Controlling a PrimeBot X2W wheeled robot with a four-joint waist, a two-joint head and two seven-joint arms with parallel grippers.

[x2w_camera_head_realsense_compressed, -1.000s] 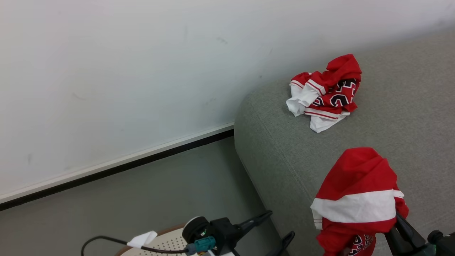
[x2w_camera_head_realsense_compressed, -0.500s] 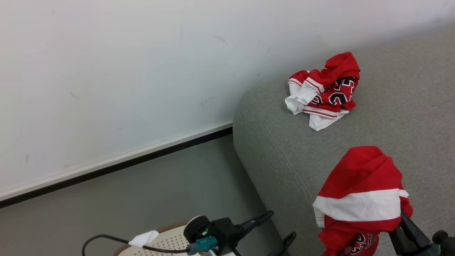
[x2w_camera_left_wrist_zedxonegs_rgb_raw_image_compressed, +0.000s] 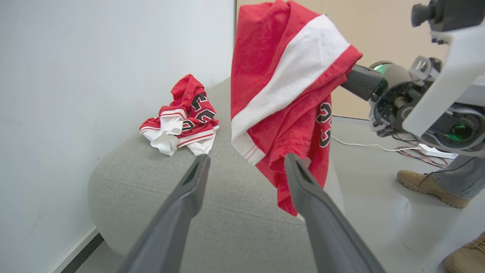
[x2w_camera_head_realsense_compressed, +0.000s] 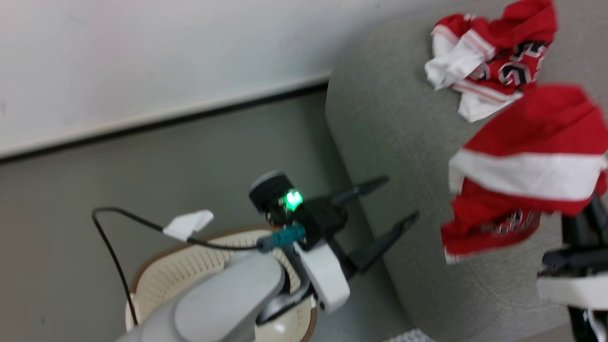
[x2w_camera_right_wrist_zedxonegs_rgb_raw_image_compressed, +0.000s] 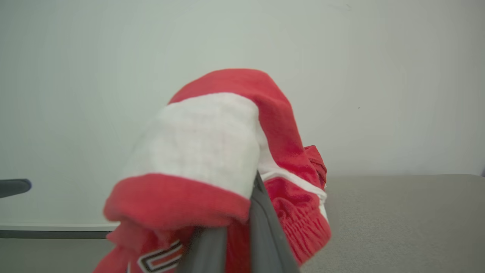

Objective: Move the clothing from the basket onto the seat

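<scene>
Garments: two, the crumpled jersey (x2w_camera_head_realsense_compressed: 489,61) and the hanging garment (x2w_camera_head_realsense_compressed: 522,161).
Basket (x2w_camera_head_realsense_compressed: 161,280): one.
Seat (x2w_camera_head_realsense_compressed: 389,118): one.
End effectors: two, the left end effector (x2w_camera_head_realsense_compressed: 400,198) and the right end effector (x2w_camera_left_wrist_zedxonegs_rgb_raw_image_compressed: 350,79).
Tan boots: two, the far boot (x2w_camera_left_wrist_zedxonegs_rgb_raw_image_compressed: 428,185) and the near boot (x2w_camera_left_wrist_zedxonegs_rgb_raw_image_compressed: 468,258).
Black cable (x2w_camera_head_realsense_compressed: 110,259): one.
White tag (x2w_camera_head_realsense_compressed: 187,223): one.
Skirting board (x2w_camera_head_realsense_compressed: 166,123): one.
</scene>
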